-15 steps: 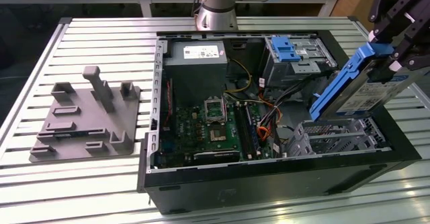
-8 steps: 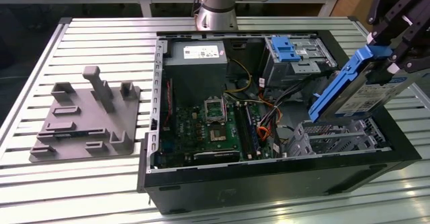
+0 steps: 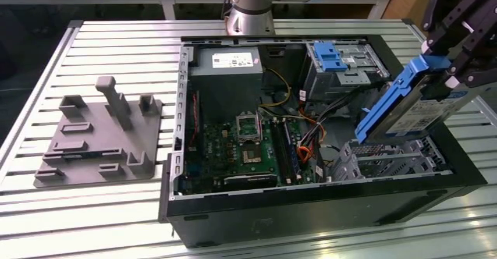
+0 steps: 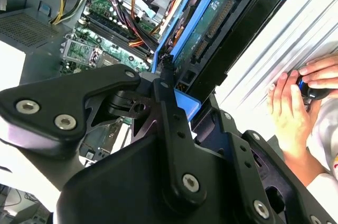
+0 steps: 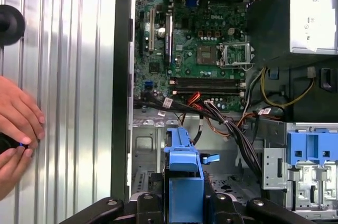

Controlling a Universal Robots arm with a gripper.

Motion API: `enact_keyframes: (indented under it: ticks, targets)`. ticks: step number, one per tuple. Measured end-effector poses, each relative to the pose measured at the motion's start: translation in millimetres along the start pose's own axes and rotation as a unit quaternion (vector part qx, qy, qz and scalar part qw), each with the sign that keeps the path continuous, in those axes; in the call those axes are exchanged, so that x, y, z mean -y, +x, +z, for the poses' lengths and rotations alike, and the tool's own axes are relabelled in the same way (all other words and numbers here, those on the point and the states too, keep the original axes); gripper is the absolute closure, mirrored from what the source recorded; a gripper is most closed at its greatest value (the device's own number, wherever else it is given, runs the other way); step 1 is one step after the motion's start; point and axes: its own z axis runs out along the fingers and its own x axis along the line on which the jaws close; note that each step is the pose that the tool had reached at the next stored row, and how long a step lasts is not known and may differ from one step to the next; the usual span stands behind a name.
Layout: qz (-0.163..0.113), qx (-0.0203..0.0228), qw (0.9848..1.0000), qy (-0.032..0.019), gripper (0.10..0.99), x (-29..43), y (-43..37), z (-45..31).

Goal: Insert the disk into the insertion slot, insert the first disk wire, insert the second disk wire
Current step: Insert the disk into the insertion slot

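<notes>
Disk (image 3: 425,114) in its blue carrier hangs tilted over the insertion slot (image 3: 386,161), not seated. Its lower corner is near the slot's rim, contact unclear. Pincer (image 3: 448,75) is clamped on the disk's upper end. Slot sits in the case corner at the exterior view's right, next to the cable bundle (image 3: 309,135) and motherboard (image 3: 241,148). Grey cage with blue latch (image 3: 341,61) is behind it. A person's hand (image 5: 18,113) rests on the slatted table (image 3: 116,43) outside the case.
</notes>
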Motion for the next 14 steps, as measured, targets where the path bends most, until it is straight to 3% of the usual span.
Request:
enact_keyframes:
  ticks: [4,14]
  targets:
    - [-0.011,-0.0003,0.9999,-0.0007,0.722,0.1,0.6,1.0]
    - [-0.006,-0.0001,1.0,-0.0004,0.722,2.1,0.8,1.9]
